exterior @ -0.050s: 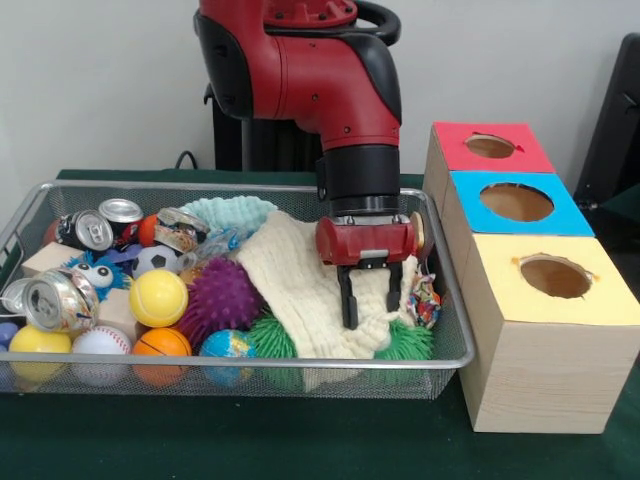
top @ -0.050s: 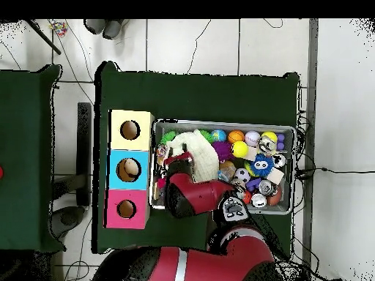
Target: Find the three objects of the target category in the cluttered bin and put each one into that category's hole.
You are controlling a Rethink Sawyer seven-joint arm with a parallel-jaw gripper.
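Three holes: red box (exterior @ -0.050s: 492, 146) at the back, blue box (exterior @ -0.050s: 517, 202) in the middle, yellow box (exterior @ -0.050s: 553, 277) nearest the camera, all lined up just beside the bin's end, nothing visibly dropped in them yet as far as I can see.
Tool: the gripper (exterior @ -0.050s: 377, 291) hangs low over that same end of the wire bin (exterior @ -0.050s: 30, 215), fingers spread apart and holding nothing, tips down at the cream cloth (exterior @ -0.050s: 300, 275).
Key relation: the cloth lies right under and to the bin-middle side of the gripper, its long axis running diagonally from the back of the bin toward the front rim, so honestly the next grab looks like a straight drop, no sideways reach.
Cloth look: knitted, floppy, draped over the spiky stuff, so I'd guess it bunches when pinched.
Neighbours: green spiky ball (exterior @ -0.050s: 405, 342) just beside the fingertips, purple spiky ball (exterior @ -0.050s: 221, 297) on the other side of the cloth, a small colourful wrapper thing (exterior @ -0.050s: 425, 298) against the bin wall.
Rest of bin: crushed cans (exterior @ -0.050s: 60, 302), yellow ball (exterior @ -0.050s: 158, 297), mini basketball (exterior @ -0.050s: 161, 345), well apart from the gripper.
Target category: can't tell from this alone.
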